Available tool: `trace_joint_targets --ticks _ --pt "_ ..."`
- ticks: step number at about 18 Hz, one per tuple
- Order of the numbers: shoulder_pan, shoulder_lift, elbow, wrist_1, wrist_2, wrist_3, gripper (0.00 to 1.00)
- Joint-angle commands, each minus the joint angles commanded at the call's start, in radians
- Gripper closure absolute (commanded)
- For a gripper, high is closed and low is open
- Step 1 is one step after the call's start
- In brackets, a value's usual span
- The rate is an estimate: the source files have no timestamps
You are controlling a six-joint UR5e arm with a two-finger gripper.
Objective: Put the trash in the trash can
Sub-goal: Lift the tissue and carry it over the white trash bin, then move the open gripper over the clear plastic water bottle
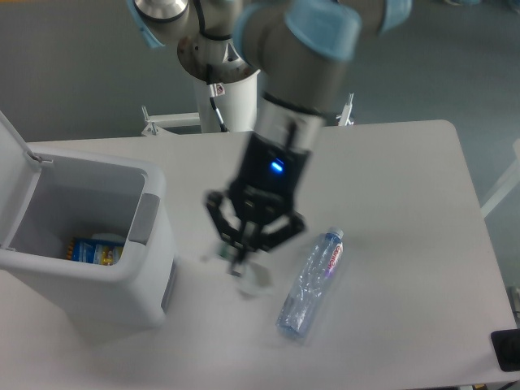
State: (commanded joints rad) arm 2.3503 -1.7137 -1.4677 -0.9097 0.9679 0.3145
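The white paper wad (254, 280) is held above the table, just left of the bottle in view, partly hidden by my gripper, with a blurred bit of green at its left. My gripper (241, 262) points down, and its fingers are closed on the wad. The clear plastic water bottle (311, 283) with a red-and-white label lies on its side to the right, cap pointing away from me. The white trash can (150, 244) stands at the left with its lid (11, 154) swung open.
A blue and yellow packet (93, 250) lies at the bottom of the trash can. The arm's white base post (231, 101) stands at the table's back edge. The table's front edge runs close below the bottle.
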Motion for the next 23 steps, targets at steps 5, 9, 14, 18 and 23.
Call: trace_joint_targets --ticks 5,9,14,18,23 --pt "-0.124 0.083 -0.104 0.011 0.006 0.009 0.92" --pt "-0.157 0.088 -0.132 0.012 0.012 0.043 0.0" --pt "-0.151 0.076 -0.132 0.014 0.014 0.046 0.0" --pt "-0.036 0.008 -0.105 0.028 0.029 0.046 0.0" --pt "0.164 -0.16 -0.01 0.032 0.035 0.052 0.0"
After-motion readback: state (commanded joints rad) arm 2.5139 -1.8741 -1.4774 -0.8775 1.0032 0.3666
